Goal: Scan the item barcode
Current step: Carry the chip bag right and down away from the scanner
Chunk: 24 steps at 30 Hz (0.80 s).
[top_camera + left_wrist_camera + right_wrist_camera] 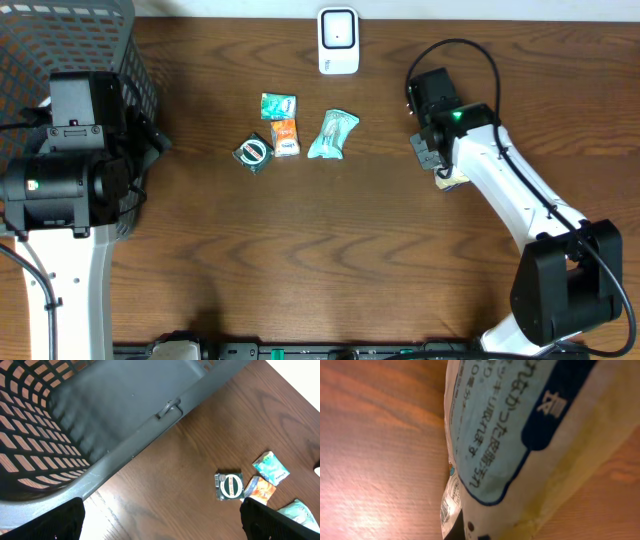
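From above: a brown wooden table [330, 260]. At the top left corner, a grey mesh basket [90, 40], partly under the left arm [65, 170]. At the top centre edge, a white barcode scanner [338, 40]. Near the middle, four small items close together: a teal packet [278, 104], just below it an orange packet [286, 137], to the left a dark green packet [253, 152] with a round label, to the right a pale teal bag [333, 134]. Well right of these, the right gripper [442, 165], clamped on a cream packet [453, 180], well apart from the scanner.

From the left wrist: the left gripper [160, 527] spread wide, holding nothing, dark fingertips [50, 520] at the two bottom corners. Basket wall and rim across the upper left. The four small items on the wood at the lower right.

From the right wrist: the cream packet pressed close, filling most of the frame, with a light blue panel of Japanese print and a dark blue patch. Near the bottom edge, what looks like a small barcode [445, 512].
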Available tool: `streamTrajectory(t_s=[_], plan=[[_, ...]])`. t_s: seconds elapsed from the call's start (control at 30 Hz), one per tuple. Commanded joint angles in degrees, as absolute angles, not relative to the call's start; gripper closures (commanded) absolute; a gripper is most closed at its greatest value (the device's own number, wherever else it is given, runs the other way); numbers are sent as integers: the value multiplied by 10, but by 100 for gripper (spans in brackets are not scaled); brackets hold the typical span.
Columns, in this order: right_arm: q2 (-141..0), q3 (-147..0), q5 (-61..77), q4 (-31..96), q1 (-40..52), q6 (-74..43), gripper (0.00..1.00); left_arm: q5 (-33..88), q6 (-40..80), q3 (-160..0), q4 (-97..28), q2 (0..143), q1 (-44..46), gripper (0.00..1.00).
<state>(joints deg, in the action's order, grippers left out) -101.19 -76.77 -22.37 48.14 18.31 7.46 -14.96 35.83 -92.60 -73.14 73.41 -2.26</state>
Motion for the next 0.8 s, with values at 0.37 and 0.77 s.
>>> streamTrajectory(t_s=[0.37, 0.77], plan=[[-1060, -750, -298, 497, 189, 112, 95, -155, 361, -929, -733, 734, -27, 2], [-1076, -758, -118, 503, 270, 83, 62, -155, 361, -929, -733, 734, -27, 2]])
